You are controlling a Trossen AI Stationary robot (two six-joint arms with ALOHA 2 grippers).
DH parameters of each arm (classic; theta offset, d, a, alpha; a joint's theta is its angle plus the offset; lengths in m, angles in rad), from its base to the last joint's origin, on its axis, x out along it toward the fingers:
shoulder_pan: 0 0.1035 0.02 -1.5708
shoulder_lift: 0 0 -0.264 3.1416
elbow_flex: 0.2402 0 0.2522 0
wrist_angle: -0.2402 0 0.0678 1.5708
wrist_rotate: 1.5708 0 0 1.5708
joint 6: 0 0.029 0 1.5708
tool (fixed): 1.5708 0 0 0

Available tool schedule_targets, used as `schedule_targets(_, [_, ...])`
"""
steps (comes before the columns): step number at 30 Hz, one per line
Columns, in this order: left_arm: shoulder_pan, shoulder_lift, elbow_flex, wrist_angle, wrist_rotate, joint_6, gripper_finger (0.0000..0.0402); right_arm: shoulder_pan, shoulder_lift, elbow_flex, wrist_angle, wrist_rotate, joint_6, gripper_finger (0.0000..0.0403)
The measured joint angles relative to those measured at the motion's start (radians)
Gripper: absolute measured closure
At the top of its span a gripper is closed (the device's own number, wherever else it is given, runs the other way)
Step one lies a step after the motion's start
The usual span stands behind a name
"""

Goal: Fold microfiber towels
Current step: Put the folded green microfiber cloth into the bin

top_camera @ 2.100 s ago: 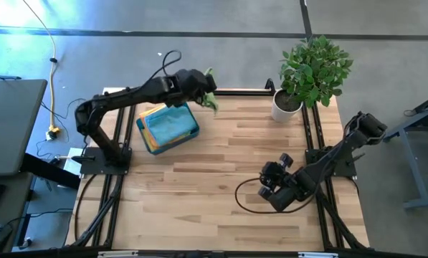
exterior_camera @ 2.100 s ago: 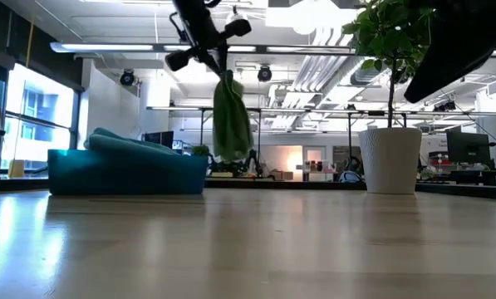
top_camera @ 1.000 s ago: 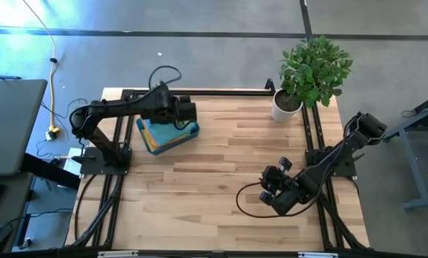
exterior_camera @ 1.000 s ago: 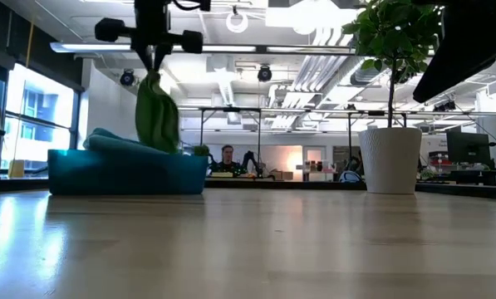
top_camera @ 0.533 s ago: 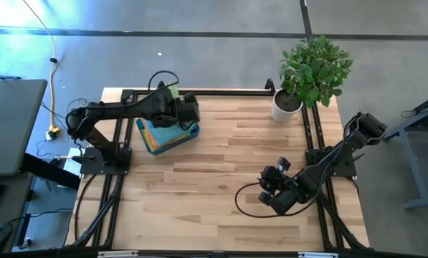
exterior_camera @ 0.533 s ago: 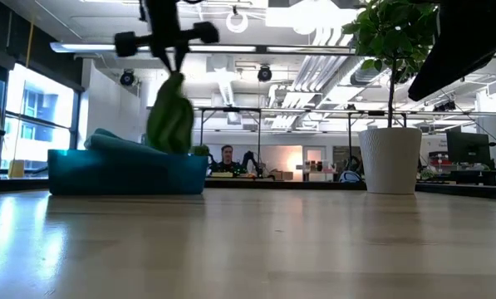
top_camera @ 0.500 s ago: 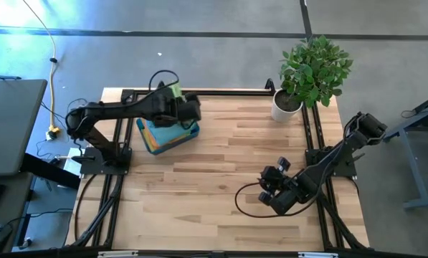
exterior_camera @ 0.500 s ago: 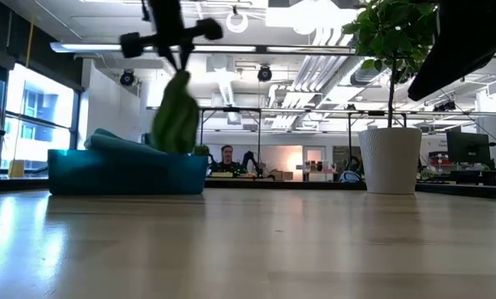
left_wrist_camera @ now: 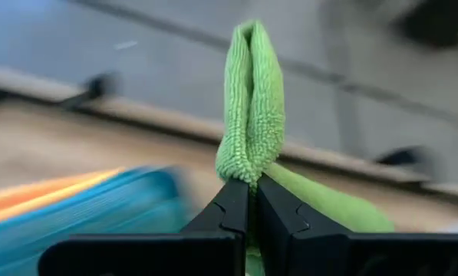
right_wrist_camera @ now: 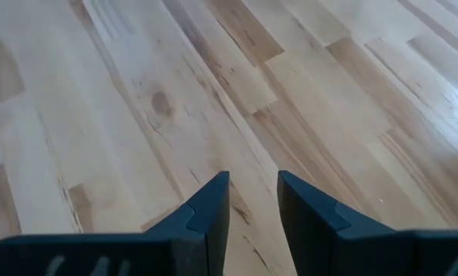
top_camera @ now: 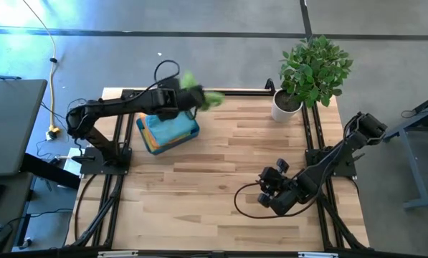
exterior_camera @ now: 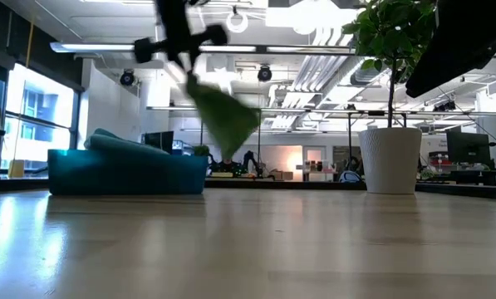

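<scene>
Left gripper (top_camera: 187,97): pinching a lime green towel (top_camera: 206,97) tight, holding it in the air beside the teal tray (top_camera: 192,131) at the table's (top_camera: 228,158) far left. Tray: holding other towels (top_camera: 167,125). Potted plant (top_camera: 310,72): standing far right. Right gripper (top_camera: 266,192): hovering near right, partly open, gripping nothing.

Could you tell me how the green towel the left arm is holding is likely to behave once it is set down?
Probably floppy: the green towel trails loosely from the shut left gripper. It looks light, hanging from one pinched fold. It will likely land crumpled, needing spreading.
</scene>
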Motion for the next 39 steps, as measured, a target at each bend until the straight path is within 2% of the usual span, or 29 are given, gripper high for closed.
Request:
schedule_targets(3, [-0.015, 0.013, -0.076, -0.238, 0.033, -0.223, 0.0397, 0.000, 0.000, 0.000, 0.003, 0.000, -0.012, 0.0300])
schedule_targets(5, [-0.038, 0.016, -0.147, -0.311, 0.066, -0.331, 0.0397, 0.000, 0.000, 0.000, 0.004, 0.000, -0.034, 0.0300])
schedule_targets(10, [-0.112, 0.008, -0.303, -0.307, 0.132, -0.432, 0.0397, -0.010, 0.000, 0.000, 0.003, -0.001, -0.085, 0.0300])
schedule_targets(14, [-0.178, 0.006, -0.387, -0.302, 0.145, -0.582, 0.0397, -0.022, 0.000, 0.000, 0.004, -0.002, -0.086, 0.0300])
schedule_targets(22, [-0.246, -0.004, -0.418, -0.455, 0.133, -0.742, 0.0397, -0.023, 0.000, 0.000, 0.004, -0.040, -0.083, 0.0300])
schedule_targets(29, [-0.303, -0.004, -0.418, -0.540, 0.163, -0.753, 0.0397, -0.023, 0.000, 0.000, 0.016, -0.040, -0.078, 0.0300])
schedule_targets(32, [-0.318, -0.004, -0.418, -0.524, 0.177, -0.661, 0.0393, -0.023, 0.000, 0.000, 0.017, -0.042, -0.078, 0.0300])
schedule_targets(35, [-0.316, -0.004, -0.418, -0.521, 0.257, -0.518, 0.0377, -0.026, 0.000, 0.000, 0.016, -0.053, -0.074, 0.0299])
schedule_targets(39, [-0.291, -0.004, -0.418, -0.568, 0.360, -0.464, 0.0334, -0.042, 0.000, 0.002, 0.015, -0.096, -0.060, 0.0299])
